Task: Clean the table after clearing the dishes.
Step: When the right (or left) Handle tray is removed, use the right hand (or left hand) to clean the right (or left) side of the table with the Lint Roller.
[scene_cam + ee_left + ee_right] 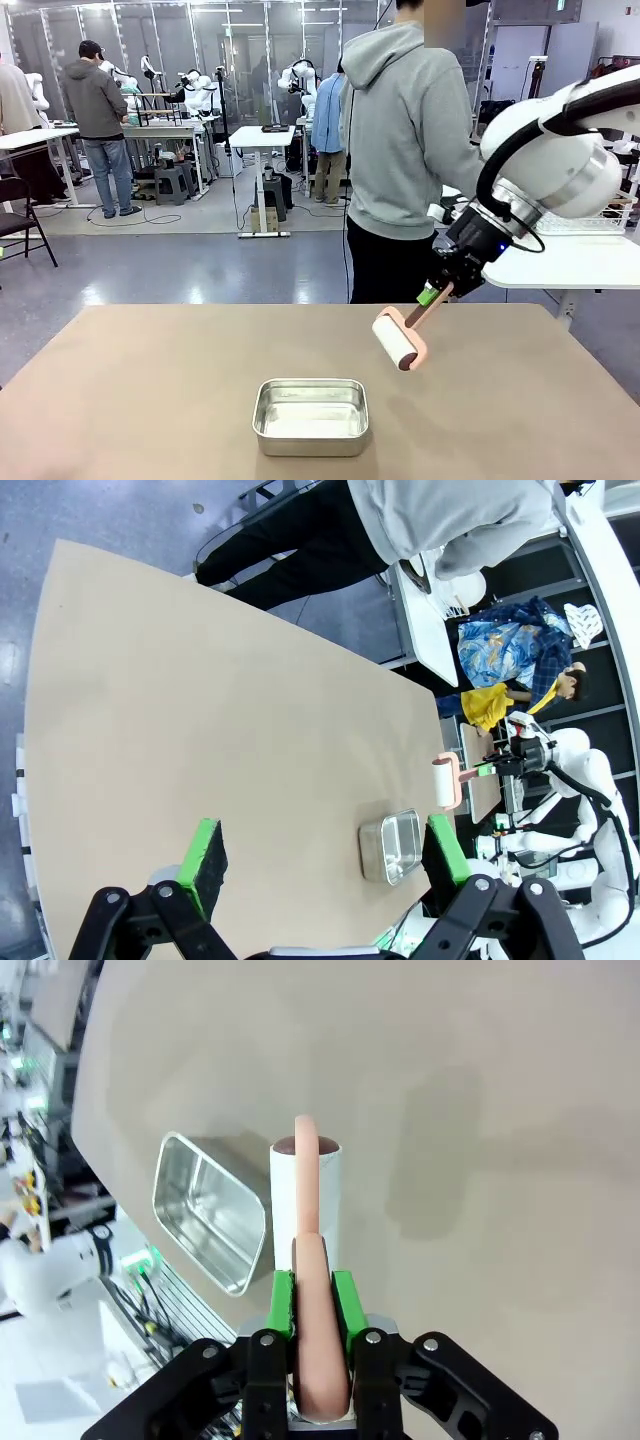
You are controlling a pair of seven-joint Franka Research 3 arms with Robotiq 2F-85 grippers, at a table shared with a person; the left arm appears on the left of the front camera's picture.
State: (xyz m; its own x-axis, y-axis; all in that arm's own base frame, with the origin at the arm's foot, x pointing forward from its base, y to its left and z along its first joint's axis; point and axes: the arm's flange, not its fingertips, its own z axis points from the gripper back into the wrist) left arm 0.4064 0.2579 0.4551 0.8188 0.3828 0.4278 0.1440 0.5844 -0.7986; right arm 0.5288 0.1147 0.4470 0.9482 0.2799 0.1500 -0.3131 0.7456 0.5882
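With dishes apparently cleared, wiping is in hand: the right gripper [440, 292], clamped on a lint roller [400, 340] poised over the table [150, 390] beneath it, must next lower it flat, avoiding the nearby steel pan [311, 415]; the left gripper [325, 852] gapes wide, empty.

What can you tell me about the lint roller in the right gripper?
The lint roller has a white cylindrical roll on a salmon-pink, plastic-looking handle. The right gripper has its jaws shut on the handle, holding it tilted, roll lowest, apparently just above the table, near the steel pan.
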